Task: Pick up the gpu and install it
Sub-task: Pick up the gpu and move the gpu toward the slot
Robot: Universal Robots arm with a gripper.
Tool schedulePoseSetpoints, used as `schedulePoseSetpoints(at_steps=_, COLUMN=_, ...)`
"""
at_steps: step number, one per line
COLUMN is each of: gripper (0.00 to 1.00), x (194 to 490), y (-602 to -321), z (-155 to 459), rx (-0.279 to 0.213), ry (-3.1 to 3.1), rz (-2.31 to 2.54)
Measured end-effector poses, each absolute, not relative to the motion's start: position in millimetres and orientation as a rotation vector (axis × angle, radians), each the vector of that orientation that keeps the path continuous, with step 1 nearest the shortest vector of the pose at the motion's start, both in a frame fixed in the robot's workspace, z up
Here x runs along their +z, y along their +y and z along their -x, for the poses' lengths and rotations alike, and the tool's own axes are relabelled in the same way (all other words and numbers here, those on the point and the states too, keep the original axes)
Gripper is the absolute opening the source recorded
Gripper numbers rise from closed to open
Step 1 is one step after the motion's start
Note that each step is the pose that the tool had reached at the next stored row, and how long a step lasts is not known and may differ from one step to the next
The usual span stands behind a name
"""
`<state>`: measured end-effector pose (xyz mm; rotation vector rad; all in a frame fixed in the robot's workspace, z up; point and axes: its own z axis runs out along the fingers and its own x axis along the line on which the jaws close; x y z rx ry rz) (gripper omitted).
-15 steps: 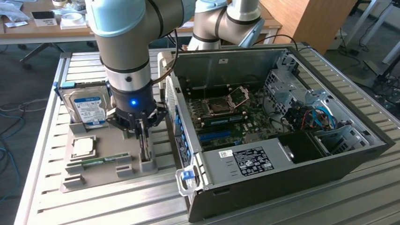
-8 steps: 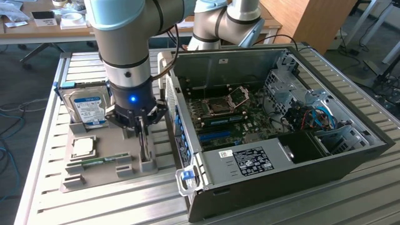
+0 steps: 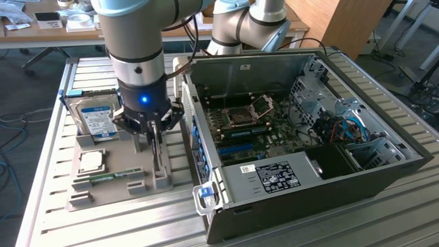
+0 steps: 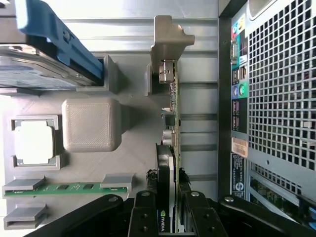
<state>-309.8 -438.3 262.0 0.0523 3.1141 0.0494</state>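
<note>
The gpu (image 3: 161, 160) stands on edge in a slot of the grey holder tray (image 3: 116, 149), beside the open computer case (image 3: 274, 175). My gripper (image 3: 155, 135) has come straight down over it. In the wrist view the gpu (image 4: 173, 113) runs edge-on away from the camera, green board with its black cooler near the fingers and its silver bracket at the far end. The gripper (image 4: 168, 180) has a finger pressed against each face of the card, shut on it. The card still sits in the tray.
On the tray also lie a silver hard drive with a blue label (image 3: 96, 118), a processor chip (image 3: 91, 161) and a narrow green memory stick (image 3: 110, 176). The case's motherboard (image 3: 247, 123) lies exposed. The case wall (image 4: 276, 98) stands close beside the card.
</note>
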Motion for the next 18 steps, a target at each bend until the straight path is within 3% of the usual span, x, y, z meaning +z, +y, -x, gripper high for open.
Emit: schedulePoseSetpoints(at_steps=18, gripper=0.27, x=317.7, y=-438.3, z=309.8, rx=0.051, ry=3.114, rz=-0.052)
